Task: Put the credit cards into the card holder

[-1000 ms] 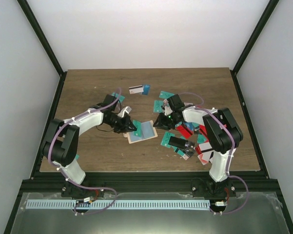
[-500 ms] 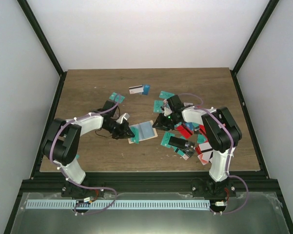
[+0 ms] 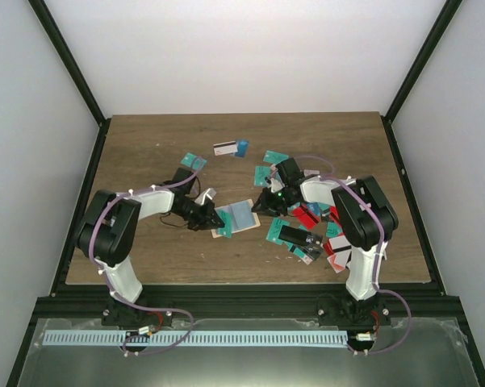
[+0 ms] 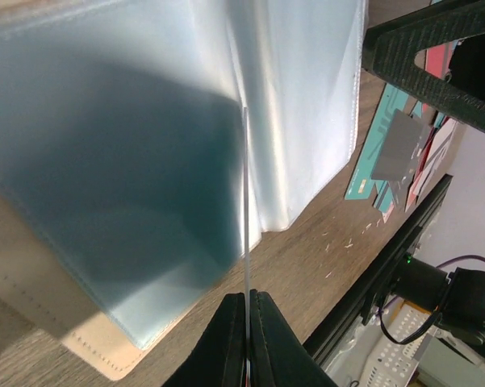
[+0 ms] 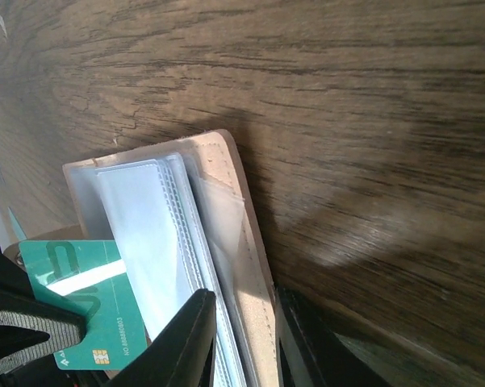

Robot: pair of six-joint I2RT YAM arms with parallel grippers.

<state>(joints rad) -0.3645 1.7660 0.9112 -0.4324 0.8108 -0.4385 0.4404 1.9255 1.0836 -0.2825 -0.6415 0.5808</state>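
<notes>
One teal card (image 4: 246, 242), pinched edge-on in left gripper (image 3: 214, 218), meets card holder (image 3: 240, 216) at centre of table (image 3: 145, 153). Right gripper (image 3: 263, 201) sits part open at its edge. Step: insertion. Next: align card with sleeve mouth, slide in.

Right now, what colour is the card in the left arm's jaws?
Teal green. The card shows best from the right wrist.

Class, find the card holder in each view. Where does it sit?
Top external: card holder near the picture's centre.
Left wrist: card holder fills the upper left, clear sleeves open.
Right wrist: card holder at lower left, tan edge showing.
Shared landmark: the wooden table.
</notes>
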